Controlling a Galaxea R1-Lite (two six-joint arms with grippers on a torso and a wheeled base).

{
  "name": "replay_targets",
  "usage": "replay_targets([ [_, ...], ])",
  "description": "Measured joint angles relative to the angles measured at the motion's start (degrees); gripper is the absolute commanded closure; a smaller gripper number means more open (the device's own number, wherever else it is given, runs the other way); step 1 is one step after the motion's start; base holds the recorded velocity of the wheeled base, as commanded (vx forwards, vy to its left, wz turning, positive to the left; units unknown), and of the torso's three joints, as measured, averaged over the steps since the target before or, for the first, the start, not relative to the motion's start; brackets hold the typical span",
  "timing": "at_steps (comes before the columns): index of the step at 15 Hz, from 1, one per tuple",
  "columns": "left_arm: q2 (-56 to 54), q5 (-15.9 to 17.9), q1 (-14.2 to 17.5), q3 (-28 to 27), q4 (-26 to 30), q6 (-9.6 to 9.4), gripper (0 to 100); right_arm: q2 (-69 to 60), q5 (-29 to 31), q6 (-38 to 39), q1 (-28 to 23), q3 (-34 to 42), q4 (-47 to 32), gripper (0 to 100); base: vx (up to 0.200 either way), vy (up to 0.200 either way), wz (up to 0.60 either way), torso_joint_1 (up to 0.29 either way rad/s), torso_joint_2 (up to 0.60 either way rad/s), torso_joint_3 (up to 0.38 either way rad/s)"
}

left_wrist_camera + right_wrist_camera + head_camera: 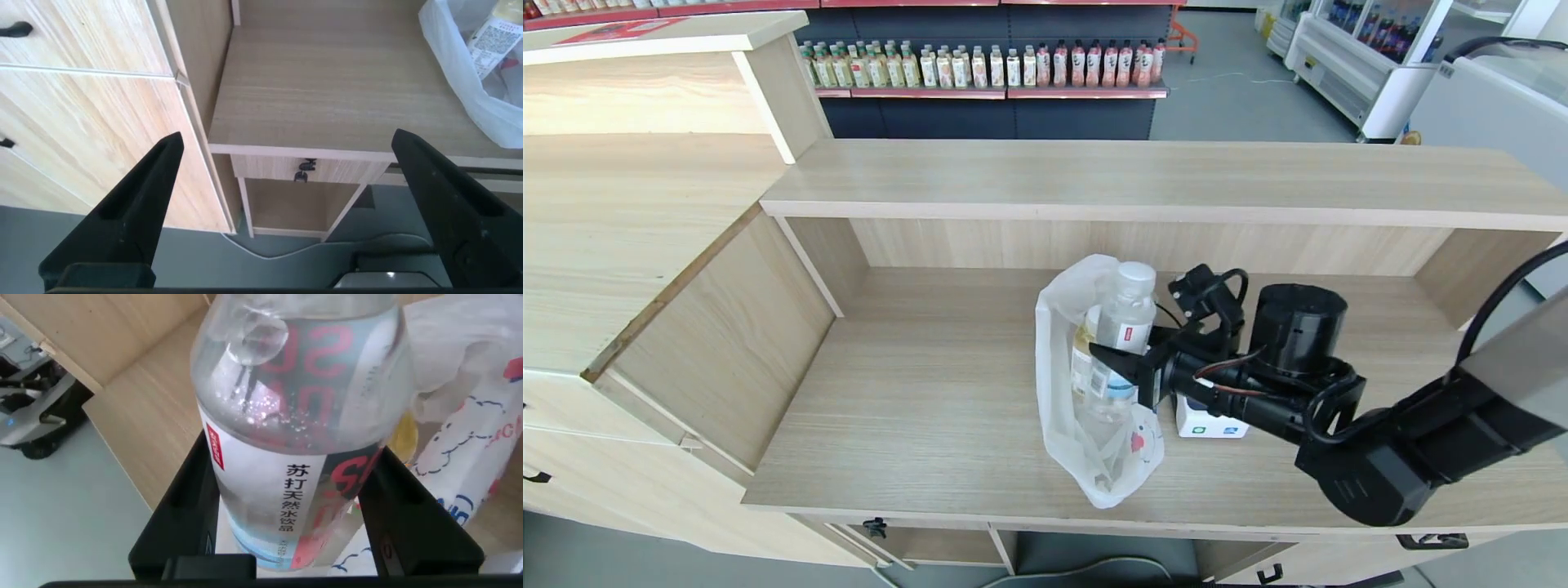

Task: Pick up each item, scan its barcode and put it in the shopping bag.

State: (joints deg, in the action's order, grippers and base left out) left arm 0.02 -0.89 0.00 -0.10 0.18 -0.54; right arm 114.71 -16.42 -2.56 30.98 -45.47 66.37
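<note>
wooden counter (915,408): right claw (1115,359) grips water bottle (1129,314) at shopping bag (1062,425); left claw (288,139) spread.

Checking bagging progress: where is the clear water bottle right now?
In the head view, the water bottle sits in the right gripper at the shopping bag's open top, mid-counter, beside a second bottle inside it.

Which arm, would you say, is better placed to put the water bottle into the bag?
Right: the right gripper holds the water bottle at the mouth of the shopping bag; the left gripper is open, beside the counter.
</note>
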Motion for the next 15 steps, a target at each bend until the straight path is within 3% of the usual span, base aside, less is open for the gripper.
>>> replay_targets([
  [8,0.00,-0.04,0.00,0.00,0.00,0.07,0,12.11,0.04,-9.36,1.11,-4.67,7.31,100,0.000,0.000,0.00,0.000,0.00,0.000],
  [14,0.00,-0.04,0.00,0.05,-0.02,0.10,0,16.49,0.09,-12.32,1.55,-5.07,9.40,100,0.000,0.000,0.00,0.000,0.00,0.000],
  [15,0.00,-0.04,0.00,0.05,0.00,0.07,0,16.96,0.13,-12.76,1.55,-5.18,10.15,0,0.000,0.000,0.00,0.000,0.00,0.000],
])
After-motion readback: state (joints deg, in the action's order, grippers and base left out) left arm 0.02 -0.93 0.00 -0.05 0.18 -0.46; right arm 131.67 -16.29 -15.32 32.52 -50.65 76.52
